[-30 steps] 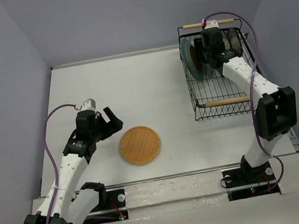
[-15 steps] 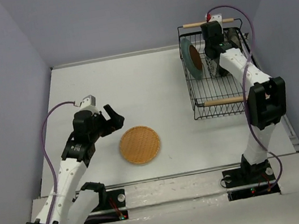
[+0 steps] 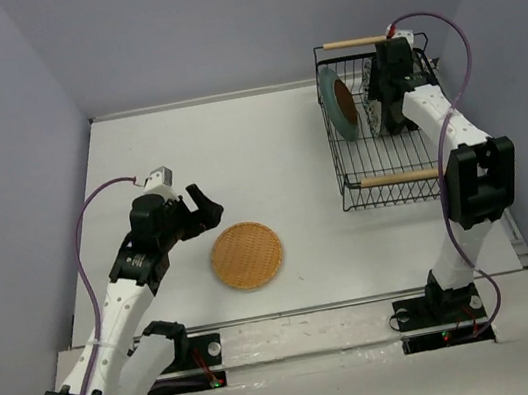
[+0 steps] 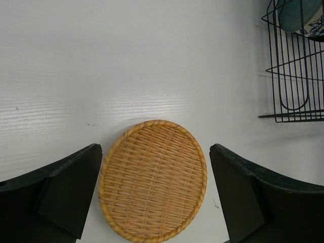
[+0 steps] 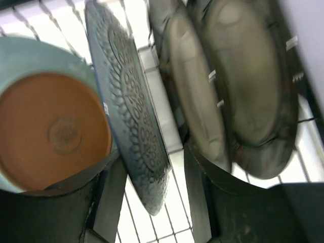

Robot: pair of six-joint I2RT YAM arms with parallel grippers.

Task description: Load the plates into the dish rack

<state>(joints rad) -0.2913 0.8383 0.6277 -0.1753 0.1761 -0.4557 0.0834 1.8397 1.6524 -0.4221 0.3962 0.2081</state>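
The woven plate (image 3: 246,255) lies flat on the surface (image 3: 267,156), just before the wide-open left claw (image 3: 207,210). Because it lies so flat, I think the fingers may slip on its rim. In the dish rack (image 3: 339,160) the right claw (image 5: 147,172) stands open astride the floral plate (image 5: 126,111). If it withdraws crookedly, it may knock the beige plate (image 5: 202,116) beside it.

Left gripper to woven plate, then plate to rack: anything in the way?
Nothing visible. The left gripper hangs open beside the woven plate, with only bare table between them. The stretch from plate to dish rack is bare too, and the rack's near end looks free.
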